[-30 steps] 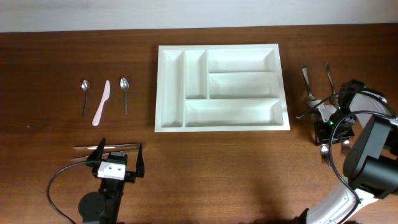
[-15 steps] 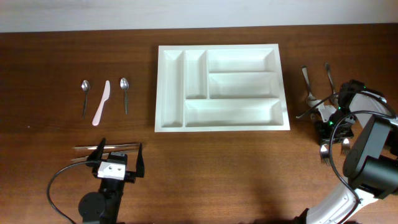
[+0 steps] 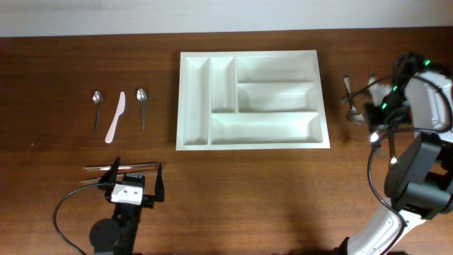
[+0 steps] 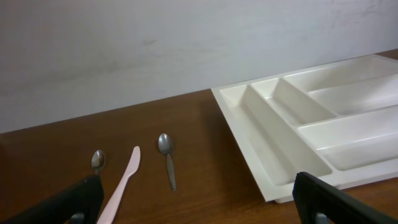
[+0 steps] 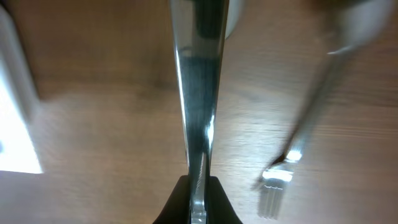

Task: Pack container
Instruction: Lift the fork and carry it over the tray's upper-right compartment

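The wooden table (image 3: pixel 248 198) carries the white container (image 3: pixel 252 144), lying flat at mid-table. To its front left my left claw (image 3: pixel 138 168) gapes wide. To its right my right claw (image 5: pixel 198 199) pinches a silver utensil handle (image 5: pixel 198 93) above a fork (image 5: pixel 278 183). Farther left lies a pink knife (image 3: pixel 115 117) between two spoons (image 3: pixel 97 106).

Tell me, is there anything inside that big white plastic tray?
Nothing: all five compartments of the large white rectangular plastic cutlery tray show bare white floors from overhead. Nothing covers any part of it.
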Motion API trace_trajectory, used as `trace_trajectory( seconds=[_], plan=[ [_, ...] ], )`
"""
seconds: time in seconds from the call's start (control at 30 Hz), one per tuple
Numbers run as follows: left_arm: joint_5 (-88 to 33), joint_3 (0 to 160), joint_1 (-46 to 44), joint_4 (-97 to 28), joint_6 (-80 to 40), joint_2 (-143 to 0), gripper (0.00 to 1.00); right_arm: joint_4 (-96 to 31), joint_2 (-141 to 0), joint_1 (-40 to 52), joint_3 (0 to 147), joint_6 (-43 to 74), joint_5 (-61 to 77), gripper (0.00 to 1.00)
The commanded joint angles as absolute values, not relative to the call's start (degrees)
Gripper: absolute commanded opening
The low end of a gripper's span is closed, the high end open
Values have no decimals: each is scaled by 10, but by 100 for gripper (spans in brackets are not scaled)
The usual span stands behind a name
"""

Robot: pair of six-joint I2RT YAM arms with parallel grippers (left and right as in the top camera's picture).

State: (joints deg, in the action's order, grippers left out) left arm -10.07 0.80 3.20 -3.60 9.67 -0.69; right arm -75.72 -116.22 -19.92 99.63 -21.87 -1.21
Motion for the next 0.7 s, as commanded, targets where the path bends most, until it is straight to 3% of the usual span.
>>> trace_trajectory(
  seconds=[0.0,0.3,0.53,0.67],
  plan=[
    [-96,5,36,-37,104,-3,99,-784,-1158,-191,1097,-123,3,4],
    [-96,5,36,-37,104,-3,99,-730,-1158,-97,1189,123,140,4],
    [-96,5,36,-37,104,-3,99,-604,-1158,-7,1189,356,138,4],
    [-96,5,36,-37,104,-3,99,-550,-1159,47,1189,535,51,4]
  ],
)
